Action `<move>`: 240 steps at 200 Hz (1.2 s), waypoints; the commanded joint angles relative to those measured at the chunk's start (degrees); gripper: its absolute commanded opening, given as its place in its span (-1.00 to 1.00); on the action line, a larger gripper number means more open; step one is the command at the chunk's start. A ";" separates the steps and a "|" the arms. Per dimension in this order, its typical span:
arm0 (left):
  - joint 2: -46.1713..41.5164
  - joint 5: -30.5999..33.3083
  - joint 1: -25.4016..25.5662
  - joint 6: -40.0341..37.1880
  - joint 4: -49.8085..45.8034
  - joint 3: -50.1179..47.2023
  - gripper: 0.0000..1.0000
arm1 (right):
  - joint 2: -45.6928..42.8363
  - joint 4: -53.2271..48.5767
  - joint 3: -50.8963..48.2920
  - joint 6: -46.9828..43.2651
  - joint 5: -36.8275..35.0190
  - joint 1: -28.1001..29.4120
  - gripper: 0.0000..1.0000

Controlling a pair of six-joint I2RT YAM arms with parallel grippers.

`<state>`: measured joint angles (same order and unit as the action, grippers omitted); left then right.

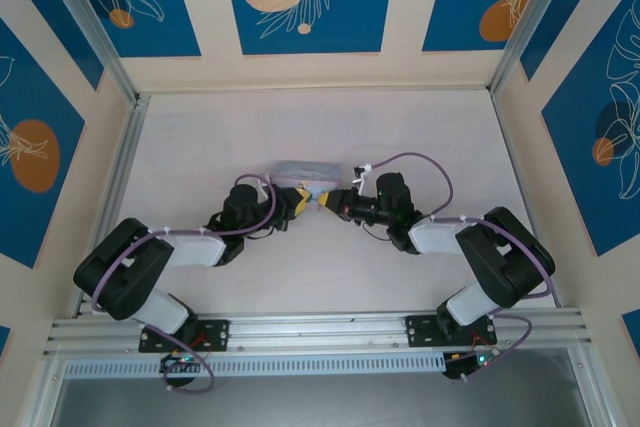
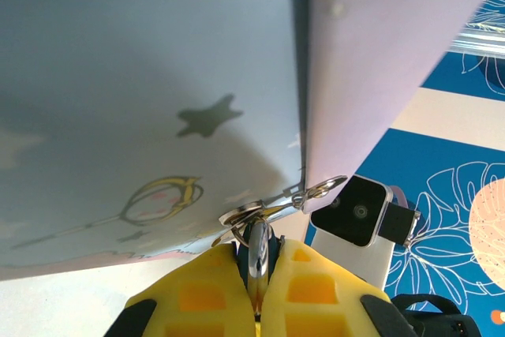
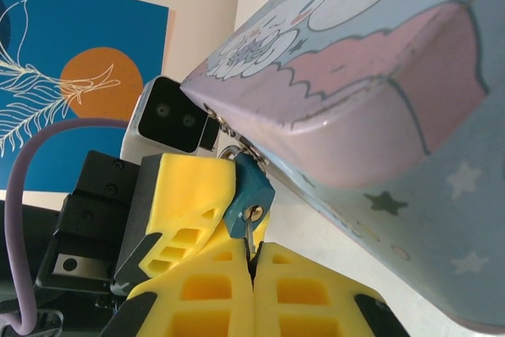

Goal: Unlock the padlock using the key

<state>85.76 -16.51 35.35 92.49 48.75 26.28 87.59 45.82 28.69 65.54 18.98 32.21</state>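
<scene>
Yellow jaws of the right gripper [image 3: 254, 262] sit lowest in the right wrist view, pressed together on the key [image 3: 249, 236]; only a thin grey sliver of it shows between the pads, and its tip is in the keyhole on the bottom face of the padlock [image 3: 247, 193]

Padlock is a tiny blue body hanging from a small metal clasp [image 2: 319, 189] at the front edge of the pale blue tin [image 3: 379, 76], which lies on the worktop [image 1: 330, 117] just behind both grippers at mid-table

Left gripper [image 2: 256, 256] has its jaws closed too, clamped on the padlock from the opposite side; in the left wrist view the lock shows edge-on as a narrow metallic strip between the pads

Handling, as judgement:
- padlock looks light, rigid and smooth-painted, so it is likely to swivel on its clasp or slip if pinched on a corner; take it across the flat faces of the body, leaving shackle and keyhole free
- key looks thin and stiff but easy to bend or twist out of the pads; grip the flat head and keep it in line with the keyhole while turning
- tin looks light and hollow, so it may slide or tip if the lock is pulled; the turn should be met by the left grip, not the tin
- shackle too small to judge whether it has sprung
</scene>
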 commanded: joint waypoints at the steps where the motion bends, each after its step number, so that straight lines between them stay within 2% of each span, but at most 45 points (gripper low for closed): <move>1: -0.94 -1.28 -0.51 -1.05 2.48 1.47 -1.00 | 1.17 1.59 1.55 0.72 -0.88 0.40 -1.00; 72: -0.51 -1.41 -0.46 -0.72 3.16 1.64 -1.00 | 4.04 5.75 2.34 3.81 -1.12 0.41 -1.00; 135: 0.37 0.42 0.12 1.55 6.74 1.22 -1.00 | 10.91 17.00 1.20 11.41 -2.12 1.67 -1.00; 240: 2.50 0.43 1.30 2.38 9.61 2.43 -1.00 | 15.90 19.67 2.89 14.44 -6.31 4.36 -1.00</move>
<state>88.33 -11.42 34.94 94.26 50.30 26.28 100.88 63.81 29.58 78.59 13.15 35.00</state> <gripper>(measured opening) 0.048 0.050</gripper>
